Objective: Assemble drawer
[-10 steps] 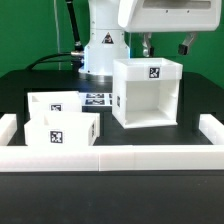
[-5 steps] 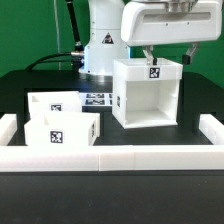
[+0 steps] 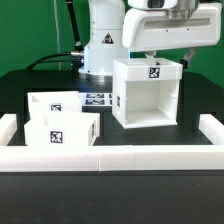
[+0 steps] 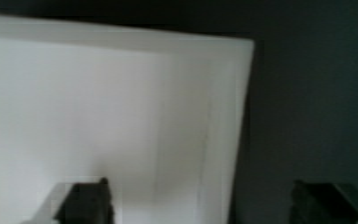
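Note:
The drawer's tall white box shell (image 3: 148, 95) stands right of centre with its open face to the front and a tag on top. Two smaller open-top trays, one behind (image 3: 52, 102) and one in front (image 3: 62, 132), sit on the exterior view's left. My gripper (image 3: 168, 58) hangs open and empty astride the shell's top right edge. In the wrist view the shell (image 4: 123, 120) fills most of the picture. My gripper (image 4: 208, 205) straddles its edge, one finger (image 4: 83, 203) over the white surface, the other over the dark table.
Low white border blocks line the front (image 3: 110, 156), the left (image 3: 8, 127) and the right (image 3: 212, 128) of the black table. The marker board (image 3: 97, 99) lies behind the trays. The robot's base (image 3: 100, 55) stands at the back.
The gripper has come down toward the top of the box shell, still open. The shell and both trays have not moved.

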Controlling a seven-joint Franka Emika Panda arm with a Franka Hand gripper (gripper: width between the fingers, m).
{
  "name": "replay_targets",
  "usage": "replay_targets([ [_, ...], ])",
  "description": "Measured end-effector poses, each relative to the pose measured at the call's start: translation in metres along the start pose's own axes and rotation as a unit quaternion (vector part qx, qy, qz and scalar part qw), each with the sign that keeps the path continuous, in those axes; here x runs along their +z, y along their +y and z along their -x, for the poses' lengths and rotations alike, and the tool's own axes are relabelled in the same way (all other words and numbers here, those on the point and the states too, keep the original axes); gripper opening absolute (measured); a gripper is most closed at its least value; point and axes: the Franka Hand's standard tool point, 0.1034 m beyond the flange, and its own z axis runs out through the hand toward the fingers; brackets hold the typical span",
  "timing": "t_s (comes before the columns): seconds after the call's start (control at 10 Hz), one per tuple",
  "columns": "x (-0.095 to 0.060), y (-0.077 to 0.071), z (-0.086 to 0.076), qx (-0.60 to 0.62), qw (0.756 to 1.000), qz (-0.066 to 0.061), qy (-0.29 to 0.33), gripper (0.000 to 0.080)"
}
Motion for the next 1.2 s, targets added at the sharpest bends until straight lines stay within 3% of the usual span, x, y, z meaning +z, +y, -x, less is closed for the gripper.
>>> replay_targets([
  [0.1, 0.0013, -0.0029, 0.0009, -0.001, 1.0, 0.0, -0.001, 0.0334],
  [0.2, 0.0012, -0.0028, 0.0008, -0.001, 1.0, 0.0, -0.001, 0.0334],
  [0.3, 0.0012, -0.0026, 0.0008, -0.001, 1.0, 0.0, -0.001, 0.0146],
  [0.4, 0.0012, -0.0025, 0.0009, -0.001, 1.0, 0.0, -0.001, 0.0146],
  [0.5, 0.001, -0.0024, 0.0005, -0.001, 1.0, 0.0, -0.001, 0.0036],
  [1.2, 0.0007, 0.0027, -0.0043, 0.005, 1.0, -0.001, 0.001, 0.0037],
])
